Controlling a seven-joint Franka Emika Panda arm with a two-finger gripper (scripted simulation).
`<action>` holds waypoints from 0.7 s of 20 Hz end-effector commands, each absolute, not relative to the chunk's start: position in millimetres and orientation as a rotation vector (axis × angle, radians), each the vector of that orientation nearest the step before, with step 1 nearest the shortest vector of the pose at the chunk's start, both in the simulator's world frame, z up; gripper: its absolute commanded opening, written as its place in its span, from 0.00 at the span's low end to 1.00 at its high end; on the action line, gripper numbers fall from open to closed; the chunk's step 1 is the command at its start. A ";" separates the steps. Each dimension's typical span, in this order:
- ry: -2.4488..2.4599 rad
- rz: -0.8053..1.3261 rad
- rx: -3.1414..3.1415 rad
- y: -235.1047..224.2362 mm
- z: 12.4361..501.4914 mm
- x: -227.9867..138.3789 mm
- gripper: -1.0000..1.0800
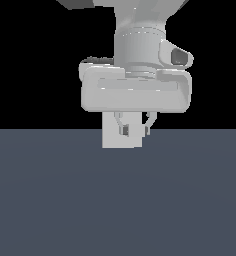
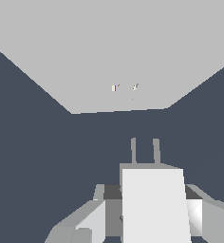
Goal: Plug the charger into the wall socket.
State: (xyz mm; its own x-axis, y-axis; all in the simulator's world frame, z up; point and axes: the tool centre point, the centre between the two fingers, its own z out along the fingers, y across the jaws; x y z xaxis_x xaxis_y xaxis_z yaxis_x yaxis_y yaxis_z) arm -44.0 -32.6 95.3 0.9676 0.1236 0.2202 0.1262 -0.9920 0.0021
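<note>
- Charger (image 2: 154, 209): an off-white rectangular block with flat, matte faces, sitting low in the wrist view, two thin grey prongs (image 2: 144, 151) sticking out of its far end toward the wall socket.
- Floor (image 1: 118, 200): a smooth, dark slate-blue plane filling the lower half of the exterior view, under a flat black background (no walls or furniture visible).
- Wall socket (image 2: 109, 47): a flat light-grey plate, plain and untextured, with two tiny marks near its middle; the prongs stop short of it, with dark floor between.
- Gripper (image 1: 135, 131): pale grey, smooth-shelled, hanging near the centre of the exterior view; its fingers (image 2: 92, 220) are closed in against the charger's two sides, holding it.
- In the exterior view the charger is mostly hidden among the fingers and pale shapes behind them.
</note>
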 end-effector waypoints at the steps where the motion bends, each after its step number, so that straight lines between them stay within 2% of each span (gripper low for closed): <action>1: -0.245 -0.344 -3.097 -28.9 97.8 -44.7 0.00; 14: -0.289 -0.341 -3.089 -25.0 99.9 -45.2 0.00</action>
